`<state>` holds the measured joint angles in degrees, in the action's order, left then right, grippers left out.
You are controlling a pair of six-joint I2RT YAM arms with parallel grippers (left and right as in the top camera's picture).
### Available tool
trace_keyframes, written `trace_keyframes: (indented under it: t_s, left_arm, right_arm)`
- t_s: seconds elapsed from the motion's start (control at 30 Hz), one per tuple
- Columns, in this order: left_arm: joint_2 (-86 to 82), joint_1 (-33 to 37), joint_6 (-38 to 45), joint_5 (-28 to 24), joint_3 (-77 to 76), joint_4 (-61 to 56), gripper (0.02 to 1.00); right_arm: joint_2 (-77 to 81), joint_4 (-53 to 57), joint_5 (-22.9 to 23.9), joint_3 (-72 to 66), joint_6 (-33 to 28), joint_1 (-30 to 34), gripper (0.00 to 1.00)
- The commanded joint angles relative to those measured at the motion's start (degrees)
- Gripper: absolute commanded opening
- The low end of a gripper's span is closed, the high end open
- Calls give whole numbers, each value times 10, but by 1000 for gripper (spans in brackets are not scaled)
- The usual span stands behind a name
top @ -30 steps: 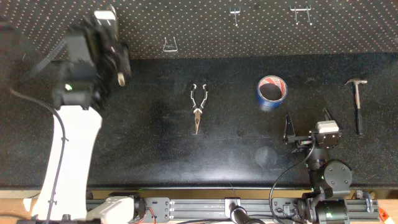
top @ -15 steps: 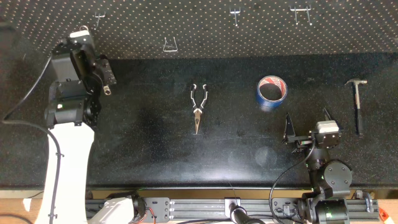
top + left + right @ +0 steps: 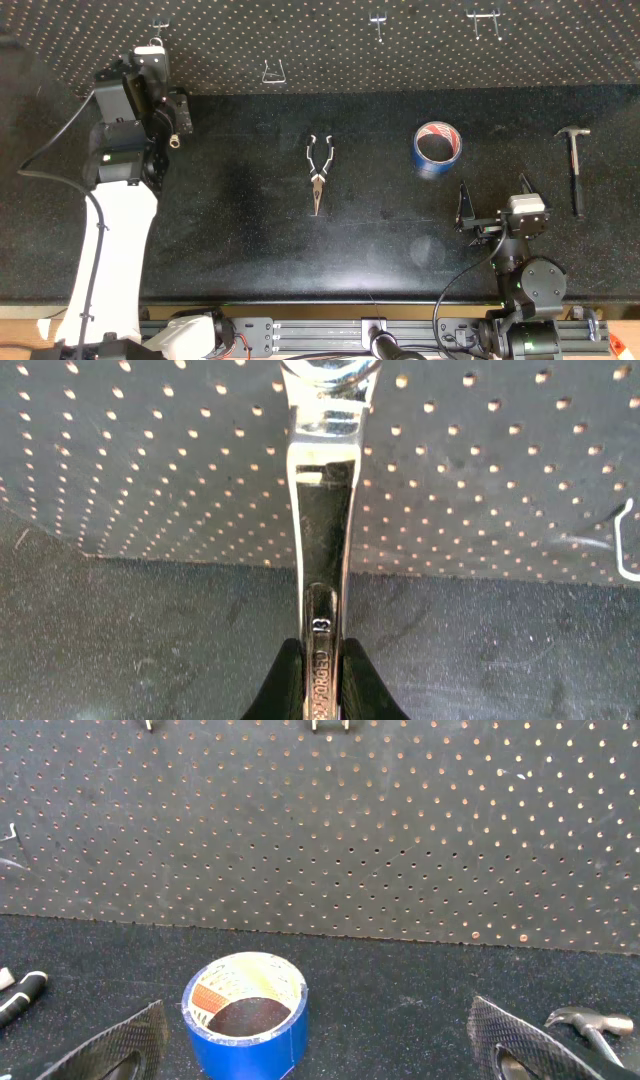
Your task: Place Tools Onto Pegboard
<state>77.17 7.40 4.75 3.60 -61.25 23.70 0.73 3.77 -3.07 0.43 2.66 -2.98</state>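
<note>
My left gripper [image 3: 322, 688] is shut on the shaft of a silver wrench [image 3: 322, 540], held upright against the pegboard [image 3: 330, 45]. In the top view the left gripper [image 3: 160, 85] is at the board's left end, and the wrench's upper end [image 3: 150, 48] lies just below a hook [image 3: 158, 22]. Pliers [image 3: 318, 170], a blue tape roll [image 3: 437, 147] and a hammer [image 3: 575, 170] lie on the black mat. My right gripper [image 3: 495, 200] rests open near the front right, facing the tape roll [image 3: 245, 1015].
Empty hooks stand on the pegboard at the centre left [image 3: 273, 72], centre [image 3: 378, 20] and right [image 3: 484, 18]. The hammer head [image 3: 585, 1018] and a pliers handle [image 3: 20, 995] sit at the edges of the right wrist view.
My left arm has come down and drawn in towards the pegboard with the wrench, whose upper end now sits just under the leftmost hook. The right arm has not moved.
</note>
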Motion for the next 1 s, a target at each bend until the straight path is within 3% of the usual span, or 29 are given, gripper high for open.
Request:
trace_keyframes:
  t_s: [0.03, 0.17, 0.2, 0.27, 0.3, 0.4, 0.47, 0.5, 0.57, 0.6, 0.63, 0.73, 0.77, 0.83, 0.93, 1.0]
  left_arm:
    - [51, 1, 7, 9, 3, -62, 29]
    - [103, 1, 7, 33, 3, -153, 38]
    - [114, 1, 7, 51, 3, -173, 397]
    - [95, 1, 7, 56, 3, -161, 961]
    - [66, 0, 7, 66, 3, -136, 996]
    - [-54, -3, -21, 61, 3, 23, 996]
    - [-112, -33, -41, -34, 3, 104, 996]
    - [-118, -66, -41, -59, 3, 115, 996]
    - [-113, -151, -64, -5, 3, 112, 996]
    - [-106, -185, -64, -8, 3, 110, 996]
    - [-92, -240, -62, -36, 3, 87, 1000]
    - [-63, -295, -71, -63, 3, 31, 996]
    - [-63, -308, -117, -84, 3, 19, 996]
    - [-24, -352, -250, -49, 3, 39, 996]
    - [56, -390, -366, -56, 3, 75, 996]
    - [109, -393, -401, -89, 3, 88, 996]
  right_arm:
    - [-6, 3, 1, -2, -6, -2, 976]
    - [-6, 3, 1, -2, -6, -2, 976]
    - [-6, 3, 1, -2, -6, -2, 976]
    - [-6, 3, 1, -2, -6, -2, 976]
    - [-6, 3, 1, -2, -6, -2, 976]
    - [-6, 3, 1, -2, -6, -2, 976]
    - [-6, 3, 1, -2, -6, -2, 976]
    - [-6, 3, 1, -2, -6, -2, 976]
    - [-6, 3, 1, -2, -6, -2, 976]
    - [-6, 3, 1, -2, -6, -2, 976]
    - [-6, 3, 1, -2, -6, -2, 976]
    - [-6, 3, 1, -2, -6, -2, 976]
    - [-6, 3, 1, -2, -6, -2, 976]
    - [-6, 3, 1, -2, -6, -2, 976]
    - [-6, 3, 1, -2, -6, -2, 976]
    - [-6, 3, 1, -2, -6, -2, 976]
